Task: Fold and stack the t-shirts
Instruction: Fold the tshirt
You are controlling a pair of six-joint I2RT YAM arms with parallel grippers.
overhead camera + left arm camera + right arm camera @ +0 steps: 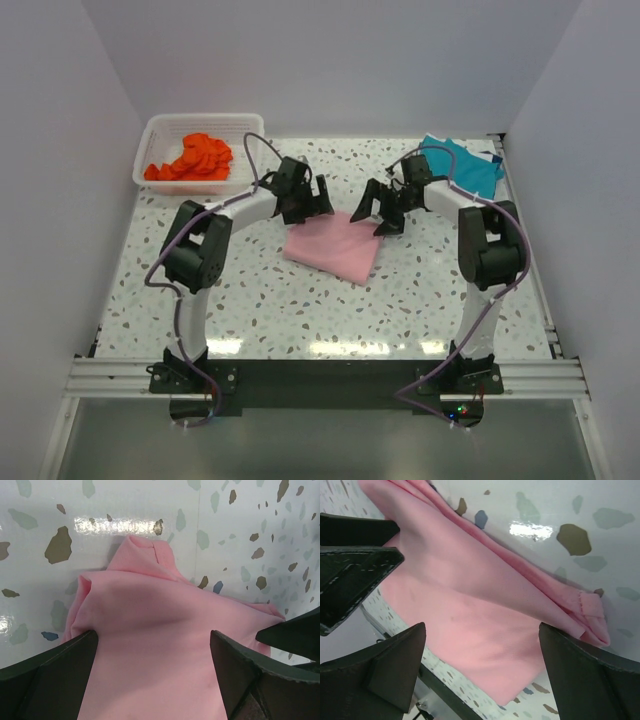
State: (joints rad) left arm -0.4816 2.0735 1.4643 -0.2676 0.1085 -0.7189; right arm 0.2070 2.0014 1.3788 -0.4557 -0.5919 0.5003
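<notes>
Our left tool [322, 203] stands wide open and holds nothing, low over the far left corner of the pink t-shirt [335, 250]. In its wrist view the cloth fills the gap between its fingers [55, 670], and a small rumpled tab bulges at the shirt's far edge. Our right tool [372, 215] is just as wide open and empty, near the shirt's far right corner, where its own view shows layered edges and a stitched hem poking out.

The shirt lies as a folded pad in the middle of the desk [250, 290], between our two arms. We judge the step in hand to be a two-corner grasp, either for one more fold or to carry the pad off. To do it well, we should lower both tools together and pinch every layer at each corner, not the top sheet alone. We should then lift level, so the folds do not slip open.

The teal t-shirt [465, 165] lies at the desk's far right corner, well apart. The orange-red t-shirt [195, 158] sits bunched in the white basket [160, 130] at the far left, not yet folded.
</notes>
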